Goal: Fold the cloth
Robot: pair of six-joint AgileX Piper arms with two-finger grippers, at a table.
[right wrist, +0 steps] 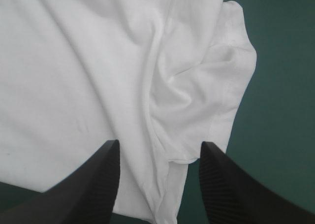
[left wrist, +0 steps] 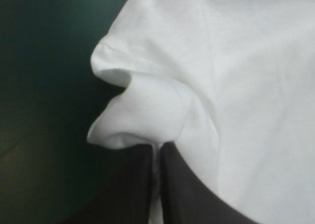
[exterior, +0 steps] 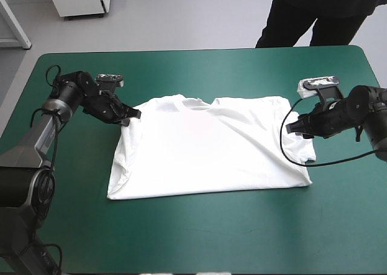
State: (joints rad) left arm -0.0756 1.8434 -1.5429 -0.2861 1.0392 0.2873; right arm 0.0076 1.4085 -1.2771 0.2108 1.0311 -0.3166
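- T-shirt [exterior: 205, 148]: white, short-sleeved, spread flat near the middle of the table [exterior: 181, 239], which has a teal-green cover. Its collar [exterior: 196, 103] is toward the far edge and its hem toward the near edge.
- The body lies mostly smooth, with faint creases running from the collar toward the right side.
- The left gripper [exterior: 130, 115] is at the shirt's far left corner, on the left sleeve [left wrist: 138, 115]. In the left wrist view its black fingers [left wrist: 187, 184] are all but together, with a thin strip of white cloth pinched between them.
- Just ahead of those fingers the left sleeve bunches into a rounded, rumpled fold. Bare cover lies to its left.
- The right gripper [exterior: 293, 127] is at the shirt's right edge, by the right sleeve [right wrist: 221, 86]. Its two black fingers [right wrist: 98, 184] stand well apart.
- Between the spread fingers lies a wrinkled stretch of cloth where the right sleeve meets the body. The sleeve's rounded end reaches onto the cover to the right.
- The two grippers are well apart, one at each far corner of the shirt.
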